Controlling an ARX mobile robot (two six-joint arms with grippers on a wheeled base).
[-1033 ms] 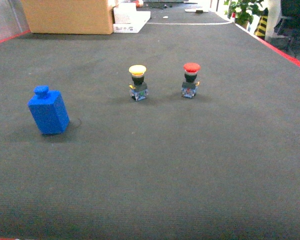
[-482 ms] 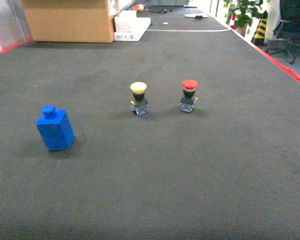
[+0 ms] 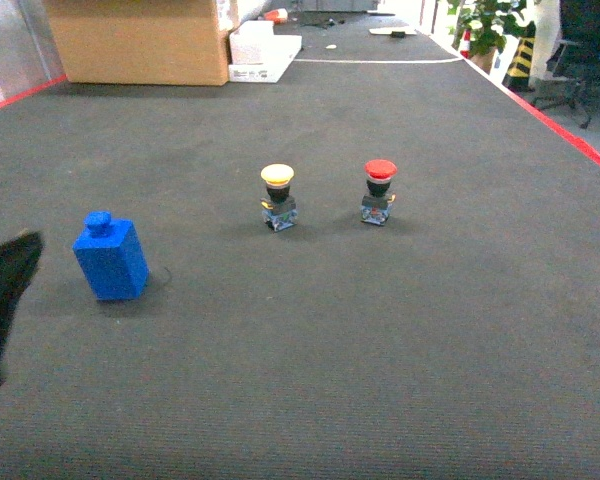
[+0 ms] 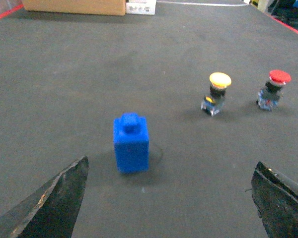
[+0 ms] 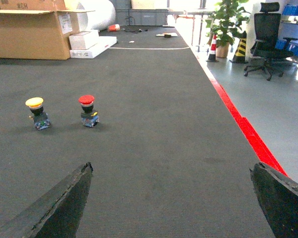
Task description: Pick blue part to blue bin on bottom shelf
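Dark grey carpet covers the floor [image 3: 380,340] that I see from all three cameras, with a cardboard box [image 3: 140,40] far behind and a red line along the right edge. On this floor stands the blue part [image 3: 111,257], a small block with a round stud on top, upright and a little tilted in the head view; in the left wrist view it [image 4: 131,143] is nearly in the middle, in front of the camera. Well apart from it, to the right, stand a yellow push button [image 3: 278,196] and a red push button [image 3: 378,191]. I judge the block is hard plastic, light and stiff, with smooth flat sides, so I would take it by two opposite side faces, low on the body and not on the stud, and close gently so it does not slip or tip. The left gripper [image 4: 171,198] has its fingers [image 4: 54,198] spread wide, one at each lower corner of its view, and it holds nothing; in the head view only a dark piece of this arm shows at the left edge, beside the block but not touching. The right gripper [image 5: 174,203] is also spread wide, empty, pointing along the floor away from the block. A shelf with blue bins is visible far behind in the right wrist view.
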